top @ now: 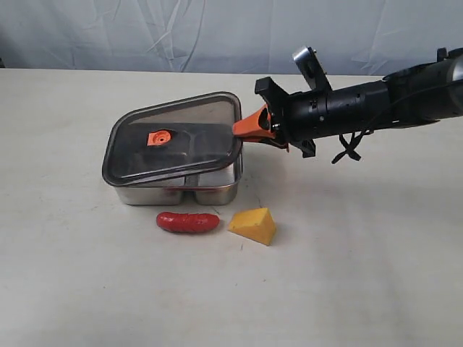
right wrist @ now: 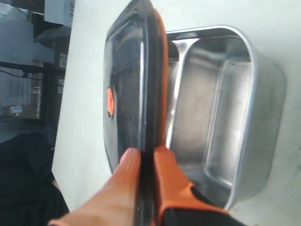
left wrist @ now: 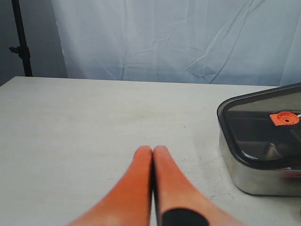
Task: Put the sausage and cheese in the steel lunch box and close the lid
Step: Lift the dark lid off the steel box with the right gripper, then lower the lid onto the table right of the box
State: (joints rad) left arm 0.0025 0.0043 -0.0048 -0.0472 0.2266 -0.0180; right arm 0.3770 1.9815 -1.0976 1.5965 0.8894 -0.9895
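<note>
Cheese point(top: 253, 225) and the sausage point(top: 188, 222) are lying nearest in the exterior view, side by side on the table point(top: 72, 289) just in front of the steel lunch box point(top: 181, 194), neither one inside it yet. Behind them the right gripper point(top: 244, 129) is pinching the right edge of the lid point(top: 181, 137) and holding that side raised, while the lid's left side is resting on the box rim, so the lid is sitting tilted over the opening. From the left wrist view, the left gripper point(left wrist: 153, 155) is hovering over bare table with its orange fingers pressed together on nothing, and the lunch box point(left wrist: 254, 181) with its lid point(left wrist: 249, 117) is showing well off to one side. From the right wrist view, the right gripper point(right wrist: 146, 153) is clamping narrowly on the lid point(right wrist: 127, 84), one finger on each face, and the two compartments of the box point(right wrist: 265, 117) are showing bare steel (as far as the lid is leaving them visible). Uncovering the box looks to be the step in hand. Next, the lid is needing to go clear of the opening and down on the table, away from the food, before either gripper is reaching for the sausage or cheese.
</note>
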